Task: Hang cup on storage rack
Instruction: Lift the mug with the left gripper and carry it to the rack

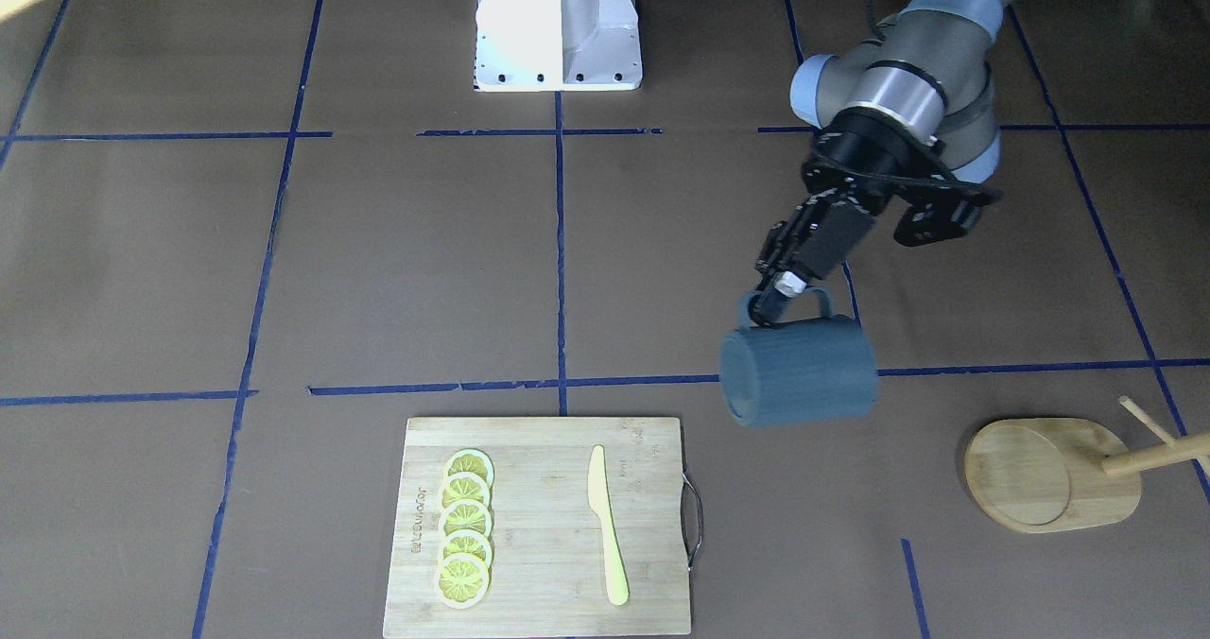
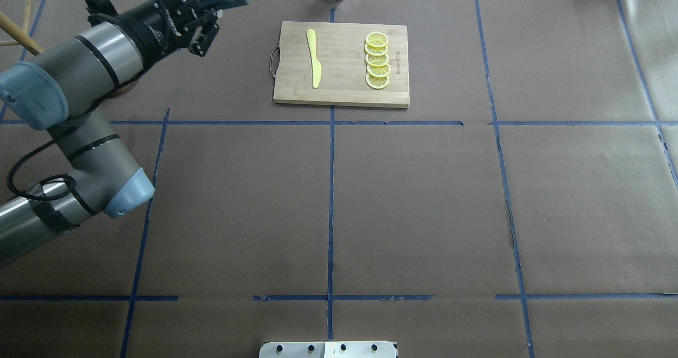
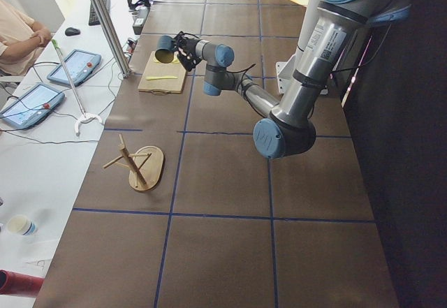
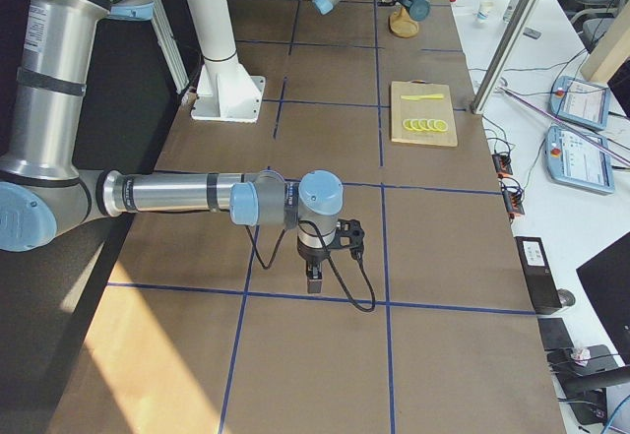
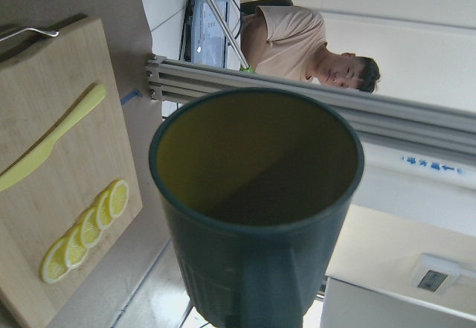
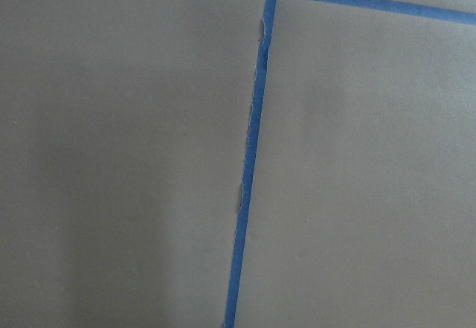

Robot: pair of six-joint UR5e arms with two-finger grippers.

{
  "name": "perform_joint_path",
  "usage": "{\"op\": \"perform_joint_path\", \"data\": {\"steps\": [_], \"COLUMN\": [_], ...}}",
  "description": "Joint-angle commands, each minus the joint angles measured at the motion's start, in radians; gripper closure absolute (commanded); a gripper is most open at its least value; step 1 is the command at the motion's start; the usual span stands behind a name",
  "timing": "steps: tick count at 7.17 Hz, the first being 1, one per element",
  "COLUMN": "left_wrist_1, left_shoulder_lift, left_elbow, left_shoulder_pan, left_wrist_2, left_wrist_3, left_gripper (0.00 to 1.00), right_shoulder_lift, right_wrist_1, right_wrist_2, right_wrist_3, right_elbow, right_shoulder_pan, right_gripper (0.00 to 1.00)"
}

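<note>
The cup (image 1: 799, 374) is dark blue-grey and hangs on its side in the air, to the right of the cutting board's far corner. My left gripper (image 1: 770, 303) is shut on its looped handle. The left wrist view looks into the cup's yellow inside (image 5: 256, 164). The storage rack (image 1: 1049, 474) stands on the table to the cup's right, apart from it, with its post and pegs leaning off the frame's edge. The rack also shows in the exterior left view (image 3: 140, 165). My right gripper (image 4: 313, 281) hangs low over the bare table; I cannot tell if it is open or shut.
A wooden cutting board (image 1: 548, 526) carries several lemon slices (image 1: 465, 540) and a yellow knife (image 1: 605, 526). The robot's white base (image 1: 558, 25) stands at the far table edge. An operator (image 3: 21, 42) sits beyond the table's long side.
</note>
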Motion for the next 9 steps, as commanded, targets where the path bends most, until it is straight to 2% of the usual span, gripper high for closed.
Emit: {"op": "perform_joint_path", "data": {"steps": [1,2,3,4,5,7,9], "left_wrist_1": [-0.037,-0.087,-0.143,-0.208,-0.261,-0.336,-0.515], "left_shoulder_lift": [0.063,0.093,0.097,0.097,0.097,0.097,0.097], "left_elbow": [0.016,0.055,0.142,0.231,0.305,0.382,0.514], "left_shoulder_pan": [-0.118,-0.170,-0.263,-0.305,-0.310,-0.312,-0.312], "left_wrist_2": [-0.003,-0.044,-0.140,-0.185,-0.185,-0.185,-0.187], "left_wrist_3": [-0.192,-0.235,-0.267,-0.272,-0.275,-0.277,-0.277], "left_gripper": [1.00,0.99,0.99,0.99,0.99,0.99,0.99], "right_shoulder_lift": [0.003,0.004,0.004,0.004,0.004,0.004,0.004], "right_wrist_1": [0.000,0.002,0.002,0.002,0.002,0.002,0.002], "right_wrist_2": [-0.002,-0.002,-0.002,-0.002,-0.002,-0.002,-0.003], "right_wrist_3": [0.000,0.000,-0.001,0.000,0.000,0.000,0.000], "right_elbow": [0.001,-0.001,-0.001,0.002,0.002,0.004,0.005], "right_shoulder_pan": [0.000,0.000,0.000,0.000,0.000,0.000,0.000], "right_gripper": [0.00,0.00,0.00,0.00,0.00,0.00,0.00]}}
